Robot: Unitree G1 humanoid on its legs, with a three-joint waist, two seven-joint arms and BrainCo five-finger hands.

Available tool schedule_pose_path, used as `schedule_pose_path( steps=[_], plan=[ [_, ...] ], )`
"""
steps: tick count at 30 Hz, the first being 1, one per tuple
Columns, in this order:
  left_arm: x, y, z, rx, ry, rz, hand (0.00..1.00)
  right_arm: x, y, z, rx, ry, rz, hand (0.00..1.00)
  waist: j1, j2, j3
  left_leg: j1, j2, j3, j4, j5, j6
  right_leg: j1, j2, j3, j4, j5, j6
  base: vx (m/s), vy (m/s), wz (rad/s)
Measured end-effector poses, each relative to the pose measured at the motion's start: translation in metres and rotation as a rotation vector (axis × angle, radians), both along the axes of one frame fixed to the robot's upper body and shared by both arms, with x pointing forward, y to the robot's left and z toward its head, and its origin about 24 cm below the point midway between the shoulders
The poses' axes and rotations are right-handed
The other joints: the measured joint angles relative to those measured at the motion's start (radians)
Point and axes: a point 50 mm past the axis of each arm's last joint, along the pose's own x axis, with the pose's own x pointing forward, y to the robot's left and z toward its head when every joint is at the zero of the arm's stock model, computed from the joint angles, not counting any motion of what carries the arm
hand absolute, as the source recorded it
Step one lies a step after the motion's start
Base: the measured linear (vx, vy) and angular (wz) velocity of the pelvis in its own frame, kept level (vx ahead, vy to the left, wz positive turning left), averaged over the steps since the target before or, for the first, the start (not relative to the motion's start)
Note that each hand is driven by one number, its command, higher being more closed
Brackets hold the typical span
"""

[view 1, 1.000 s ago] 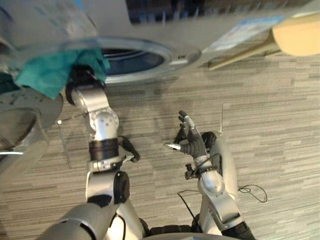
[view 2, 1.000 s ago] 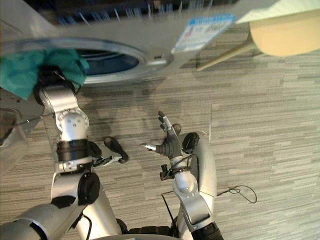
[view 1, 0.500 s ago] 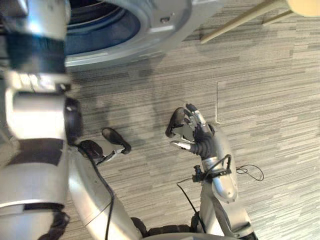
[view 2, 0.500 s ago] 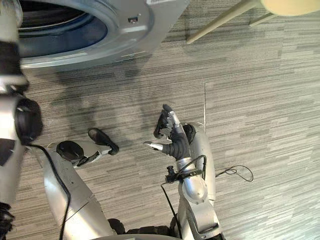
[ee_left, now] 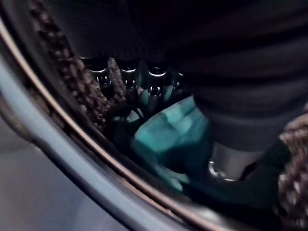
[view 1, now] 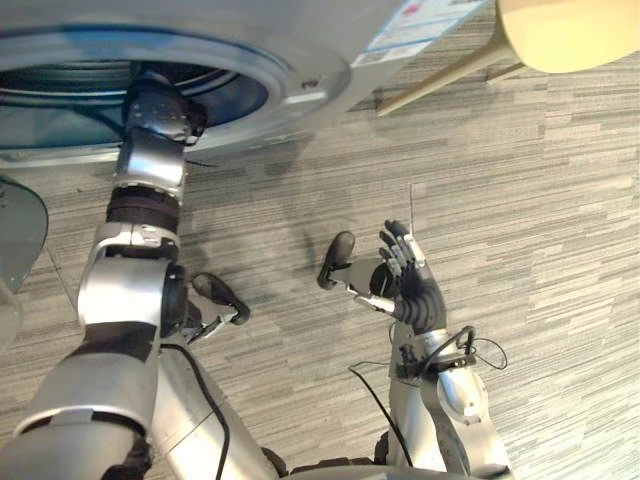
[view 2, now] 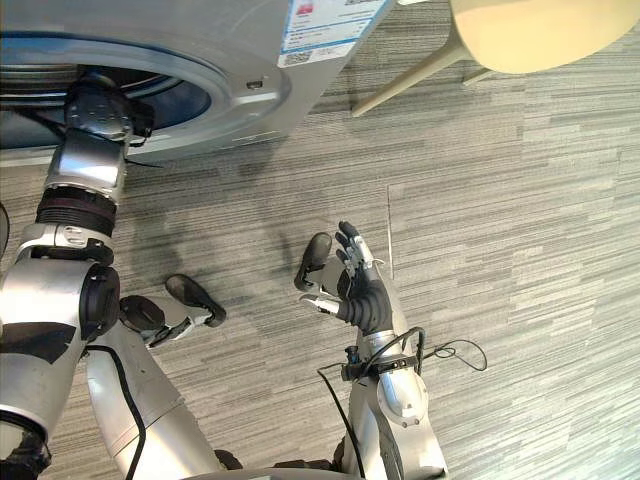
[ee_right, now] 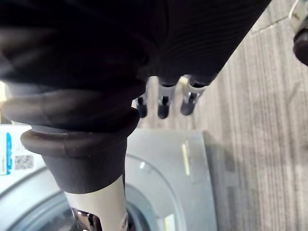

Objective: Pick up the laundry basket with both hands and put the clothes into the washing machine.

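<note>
- Your right hand (view 1: 405,285): fingers straight and spread (nothing held), above the floor (view 1: 540,200), at 5 o'clock from the washing machine (view 1: 300,50) opening.
- Your left hand (ee_left: 129,77): inside the washing machine, with the teal cloth (ee_left: 173,134) just beside it; you can't tell its grip.

The washing machine (view 1: 300,40) is silver-grey, with a blue-and-white label (view 2: 320,25) on its front. A teal cloth (ee_left: 173,139) lies in the dark, dotted drum (ee_left: 72,86). The floor (view 1: 540,200) is grey, streaked in narrow planks. The chair (view 1: 570,30) is pale cream with light wooden legs.
</note>
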Motion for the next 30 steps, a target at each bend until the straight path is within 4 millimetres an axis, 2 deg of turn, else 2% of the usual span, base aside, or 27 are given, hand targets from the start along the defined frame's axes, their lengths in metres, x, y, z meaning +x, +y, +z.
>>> schedule_pose_path(
  steps=[1,3,6,8,9,11,12,13,14,17,18,20,21,22,23,24,26,28,30],
  plan=[
    [-0.003,0.011,-0.012,-0.082,-0.007,-0.002,0.0,-0.001,0.0,-0.002,-0.001,0.009,0.002,0.0,0.001,0.0,-0.007,-0.001,0.008,-0.001,0.001,0.001,-0.002,0.0,0.009,-0.001,-0.004,0.001,-0.002,0.0,-0.086,-0.17],
    [-0.01,0.02,-0.022,-0.201,-0.075,-0.05,0.0,-0.003,-0.001,-0.004,-0.002,0.024,0.002,0.0,0.004,0.002,-0.021,0.0,0.009,-0.003,-0.003,0.005,-0.009,0.0,0.015,-0.002,-0.007,0.002,-0.004,0.0,-0.07,-0.09],
    [-0.022,0.039,-0.069,-0.446,-0.1,-0.068,0.0,-0.003,-0.005,-0.009,-0.018,0.049,-0.016,0.0,0.009,0.013,-0.063,0.007,0.007,-0.002,-0.008,0.009,-0.016,0.0,0.018,-0.002,-0.006,0.002,-0.004,0.02,-0.1,-0.01],
    [-0.038,0.044,-0.137,-0.64,-0.048,-0.041,0.0,-0.003,-0.01,-0.009,-0.031,0.053,-0.051,0.0,0.027,0.041,-0.078,0.033,0.006,0.005,-0.012,0.009,-0.017,0.017,0.018,0.003,-0.006,0.001,-0.004,0.03,-0.061,-0.01],
    [-0.044,0.043,-0.153,-0.677,-0.03,-0.036,0.0,-0.002,-0.012,-0.01,-0.035,0.054,-0.054,0.0,0.033,0.044,-0.079,0.042,0.005,0.007,-0.013,0.009,-0.017,0.022,0.018,0.005,-0.006,0.0,-0.004,0.03,-0.059,0.02],
    [-0.074,0.043,-0.222,-0.784,0.116,0.021,0.0,-0.003,-0.015,-0.012,-0.076,0.062,-0.047,0.0,0.035,0.055,-0.085,0.067,0.004,0.013,-0.019,0.008,-0.017,0.042,0.017,0.009,-0.005,-0.011,-0.001,0.02,-0.093,0.06],
    [-0.083,0.043,-0.238,-0.809,0.16,0.038,0.0,-0.003,-0.017,-0.012,-0.084,0.067,-0.048,0.0,0.036,0.056,-0.085,0.073,0.004,0.015,-0.02,0.008,-0.018,0.046,0.018,0.01,-0.006,-0.015,0.005,0.02,-0.114,0.03],
    [-0.104,0.04,-0.269,-0.832,0.248,0.063,0.0,-0.002,-0.019,-0.013,-0.096,0.072,-0.052,0.0,0.038,0.056,-0.085,0.085,0.004,0.021,-0.025,0.008,-0.018,0.05,0.018,0.016,-0.007,-0.022,0.017,0.02,-0.103,0.02],
    [-0.125,0.034,-0.289,-0.834,0.311,0.053,0.0,-0.002,-0.022,-0.013,-0.107,0.074,-0.056,0.0,0.041,0.057,-0.085,0.091,0.004,0.026,-0.03,0.008,-0.018,0.052,0.018,0.02,-0.009,-0.024,0.018,0.02,-0.102,0.07],
    [-0.144,0.012,-0.282,-0.745,0.299,-0.083,0.0,-0.002,-0.029,-0.015,-0.153,0.079,-0.078,0.0,0.079,0.083,-0.091,0.112,0.002,0.027,-0.034,0.008,-0.019,0.074,0.016,0.019,-0.012,-0.024,0.019,0.02,-0.076,0.06],
    [-0.153,-0.003,-0.276,-0.709,0.284,-0.164,0.0,-0.002,-0.032,-0.016,-0.183,0.08,-0.084,0.0,0.091,0.105,-0.099,0.133,-0.006,0.027,-0.039,0.008,-0.019,0.097,0.01,0.018,-0.013,-0.026,0.022,0.04,-0.057,0.17],
    [-0.172,-0.032,-0.27,-0.668,0.278,-0.278,0.0,-0.001,-0.034,-0.026,-0.227,0.117,-0.089,0.0,0.094,0.138,-0.118,0.196,-0.034,0.038,-0.067,0.009,-0.019,0.155,-0.009,0.019,-0.023,-0.035,0.035,0.07,-0.057,0.29],
    [-0.184,-0.057,-0.267,-0.603,0.302,-0.378,0.0,0.001,-0.036,-0.041,-0.263,0.177,-0.099,0.0,0.1,0.15,-0.124,0.279,-0.05,0.063,-0.099,0.009,-0.021,0.218,-0.013,0.029,-0.042,-0.038,0.04,0.07,-0.046,0.19],
    [-0.185,-0.063,-0.266,-0.578,0.31,-0.399,0.0,0.001,-0.037,-0.045,-0.276,0.194,-0.101,0.0,0.101,0.151,-0.124,0.299,-0.054,0.069,-0.107,0.01,-0.022,0.234,-0.014,0.031,-0.048,-0.038,0.041,0.07,-0.051,0.06],
    [-0.193,-0.082,-0.264,-0.506,0.341,-0.484,0.0,0.001,-0.039,-0.061,-0.312,0.266,-0.111,0.0,0.105,0.156,-0.127,0.381,-0.068,0.091,-0.143,0.014,-0.029,0.302,-0.014,0.033,-0.076,-0.037,0.043,0.05,-0.043,0.0],
    [-0.196,-0.093,-0.266,-0.481,0.363,-0.533,0.0,0.001,-0.041,-0.07,-0.331,0.307,-0.117,0.0,0.107,0.162,-0.13,0.425,-0.073,0.101,-0.164,0.015,-0.031,0.343,-0.012,0.03,-0.095,-0.036,0.046,0.06,-0.051,0.01],
    [-0.207,-0.121,-0.275,-0.437,0.438,-0.654,0.0,-0.007,-0.051,-0.107,-0.38,0.481,-0.149,0.0,0.096,0.169,-0.134,0.652,-0.117,0.167,-0.291,0.025,-0.044,0.535,-0.004,0.032,-0.202,-0.023,0.073,0.09,-0.038,-0.1],
    [-0.22,-0.127,-0.292,-0.436,0.513,-0.627,0.0,-0.018,-0.057,-0.13,-0.43,0.596,-0.161,0.0,0.088,0.18,-0.152,0.894,-0.137,0.273,-0.444,0.06,-0.058,0.716,0.03,0.04,-0.348,0.013,0.107,0.12,0.009,-0.55],
    [-0.231,-0.128,-0.308,-0.448,0.579,-0.588,0.0,-0.024,-0.067,-0.143,-0.453,0.661,-0.19,0.0,0.088,0.194,-0.198,1.041,-0.174,0.359,-0.592,0.089,-0.084,0.825,0.003,-0.018,-0.466,0.021,0.112,0.16,0.078,-0.64]
  ],
)
